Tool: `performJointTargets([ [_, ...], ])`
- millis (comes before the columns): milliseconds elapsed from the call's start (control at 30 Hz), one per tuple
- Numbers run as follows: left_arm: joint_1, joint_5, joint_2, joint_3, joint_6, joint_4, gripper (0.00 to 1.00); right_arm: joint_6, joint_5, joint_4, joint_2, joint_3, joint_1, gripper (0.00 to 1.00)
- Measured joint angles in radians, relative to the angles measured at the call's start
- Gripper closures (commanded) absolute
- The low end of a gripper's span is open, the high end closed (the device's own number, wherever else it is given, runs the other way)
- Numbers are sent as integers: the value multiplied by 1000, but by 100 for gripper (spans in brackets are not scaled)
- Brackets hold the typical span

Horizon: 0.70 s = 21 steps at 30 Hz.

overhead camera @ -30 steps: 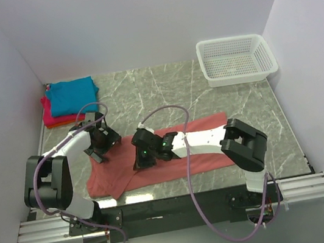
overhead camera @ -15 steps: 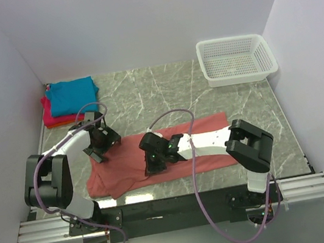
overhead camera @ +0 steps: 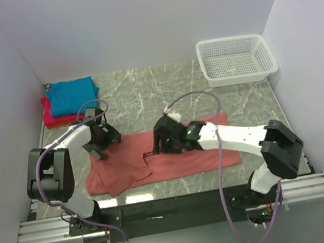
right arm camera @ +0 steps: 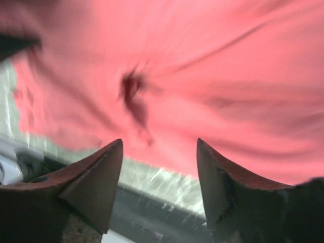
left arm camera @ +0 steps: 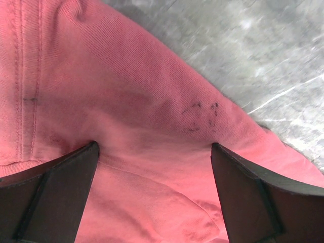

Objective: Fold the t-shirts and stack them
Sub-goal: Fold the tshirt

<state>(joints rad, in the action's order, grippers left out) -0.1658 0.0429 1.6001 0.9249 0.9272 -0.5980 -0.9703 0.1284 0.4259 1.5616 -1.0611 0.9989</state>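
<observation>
While well apart from salmon-red t-shirt [overhead camera: 156,162], white basket [overhead camera: 238,76] upright.

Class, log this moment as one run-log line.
left claw: open over salmon shirt | right claw: open over it | teal shirt on pink shirt

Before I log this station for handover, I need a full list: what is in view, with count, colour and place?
salmon-red t-shirt: 1, salmon-red, partly folded on the near middle of the table
teal-blue t-shirt: 1, teal-blue, folded, top of the pile in the far left corner
magenta-pink t-shirt: 1, magenta-pink, folded under the teal one
basket: 1, white mesh, far right corner
table: 1, grey marbled, under everything
left gripper: 1, black, open over the salmon-red shirt's left end
right gripper: 1, black, open over that shirt's middle
</observation>
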Motion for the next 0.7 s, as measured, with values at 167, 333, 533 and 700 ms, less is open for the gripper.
performJointTargets([
  [167,-3,0,43,43,-16,-11,1,105,47,-3,-54,64,-233,27],
  [333,-54,48,172,196,-45,-70,1,209,56,4,14,86,-459,27],
  [533,-112,90,420,534,-84,-177,1,252,1,10,90,121,-542,25],
  [700,-157,73,655,912,-134,-230,1,277,-87,-43,-10,231,-486,24],
])
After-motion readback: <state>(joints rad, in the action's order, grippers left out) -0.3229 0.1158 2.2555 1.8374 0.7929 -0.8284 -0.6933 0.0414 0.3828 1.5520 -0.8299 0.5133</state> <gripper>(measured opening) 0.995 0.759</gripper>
